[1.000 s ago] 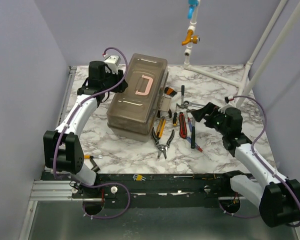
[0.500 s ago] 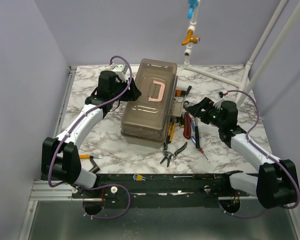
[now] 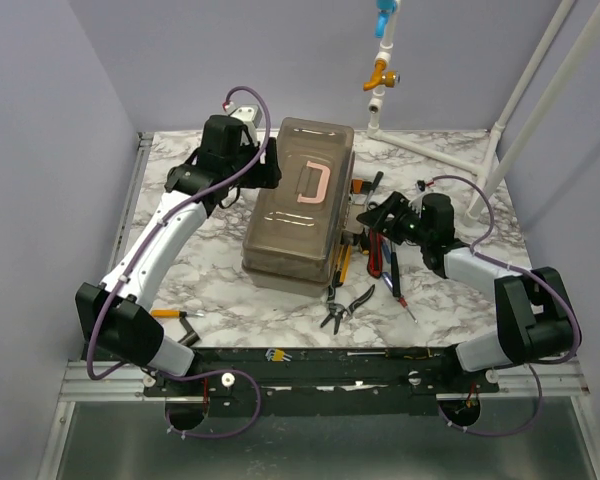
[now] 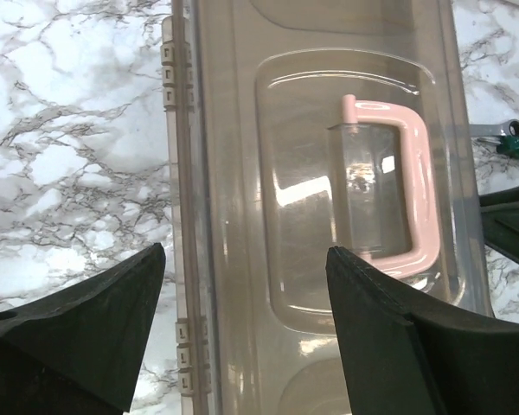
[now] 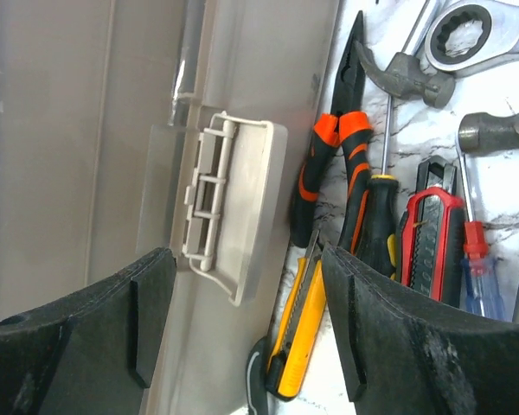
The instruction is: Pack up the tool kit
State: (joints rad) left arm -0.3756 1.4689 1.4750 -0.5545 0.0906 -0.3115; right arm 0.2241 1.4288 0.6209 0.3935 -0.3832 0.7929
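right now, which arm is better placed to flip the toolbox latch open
Right. The right gripper is open and frames the beige latch on the toolbox side. The left gripper hangs over the lid near the pink handle, away from it.

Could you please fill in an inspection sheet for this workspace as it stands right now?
Surface: white-and-grey marble-patterned tabletop, no damage seen.
Job's things: translucent grey-brown plastic toolbox with pink handle, lid closed; orange-handled pliers, red utility knife, yellow utility knife and steel hammer lie loose beside it.
Clutter: small hex-key set on black front rail.
Grippers: left claw open over the lid's hinge edge; right claw open, facing the beige side latch.
Cables: purple cable loops above each wrist, snags nothing.
Surroundings: lilac walls; white pipe frame at far right.
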